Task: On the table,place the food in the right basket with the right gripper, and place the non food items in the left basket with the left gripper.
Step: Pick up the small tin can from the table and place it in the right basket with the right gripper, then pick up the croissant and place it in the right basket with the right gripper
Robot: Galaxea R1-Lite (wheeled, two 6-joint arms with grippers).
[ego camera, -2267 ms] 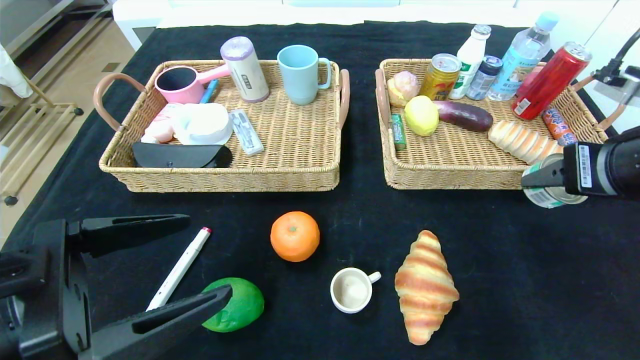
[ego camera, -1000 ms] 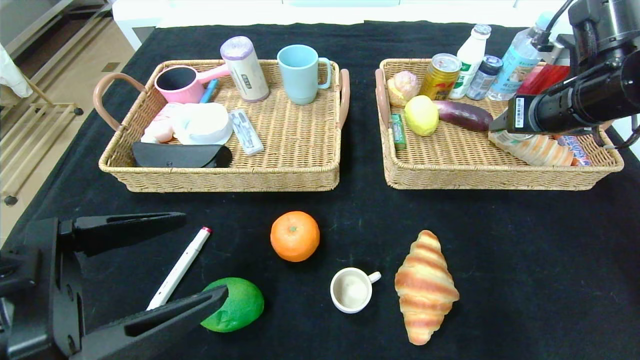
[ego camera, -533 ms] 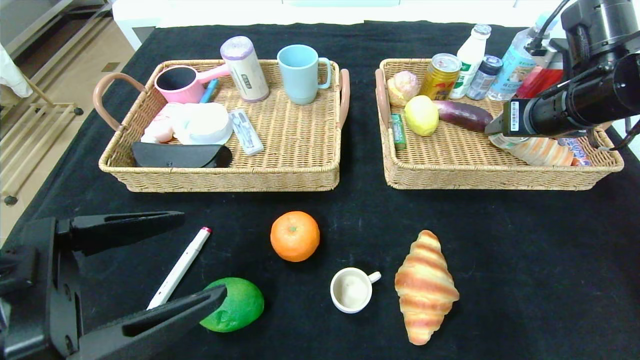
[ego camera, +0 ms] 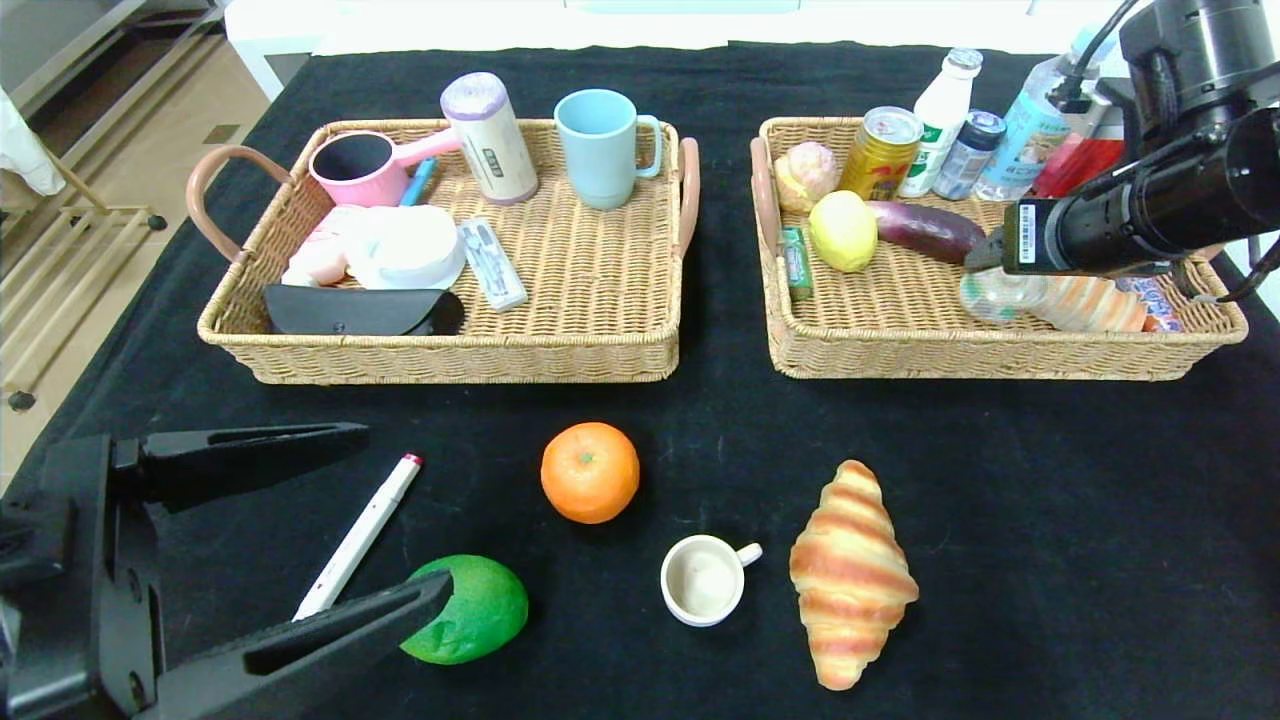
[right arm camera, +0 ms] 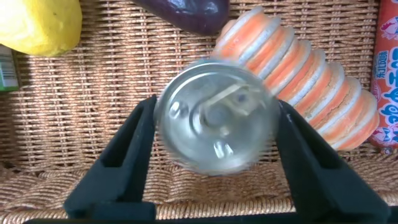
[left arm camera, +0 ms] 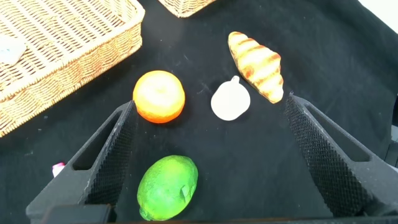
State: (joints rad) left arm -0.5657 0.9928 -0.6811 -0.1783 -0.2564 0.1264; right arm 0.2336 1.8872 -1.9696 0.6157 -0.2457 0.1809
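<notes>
My right gripper [ego camera: 985, 258] hangs over the right basket [ego camera: 900, 356], open, with a silver can [ego camera: 1000, 295] loose between its fingers just above the basket floor. In the right wrist view the can [right arm camera: 214, 124] shows end-on and blurred between the spread fingers [right arm camera: 134, 143], next to a ridged bread roll [right arm camera: 298, 81]. My left gripper [ego camera: 405, 510] is open and raised at the front left, straddling a white pen [ego camera: 358, 535] and a green lime [ego camera: 470, 608]. An orange [ego camera: 590, 472], a small white cup [ego camera: 703, 580] and a croissant [ego camera: 850, 572] lie on the black table.
The left basket [ego camera: 450, 360] holds a blue mug, a pink scoop, a roll, a black case and other items. The right basket holds a lemon [ego camera: 843, 230], an aubergine, cans and bottles along its far side. The left wrist view shows the lime [left arm camera: 166, 188], orange [left arm camera: 159, 96] and cup [left arm camera: 230, 101].
My right arm carried the can from the basket's front right corner over the rim into the basket. Its fingers have now opened and the can is dropping. The left arm is still.
</notes>
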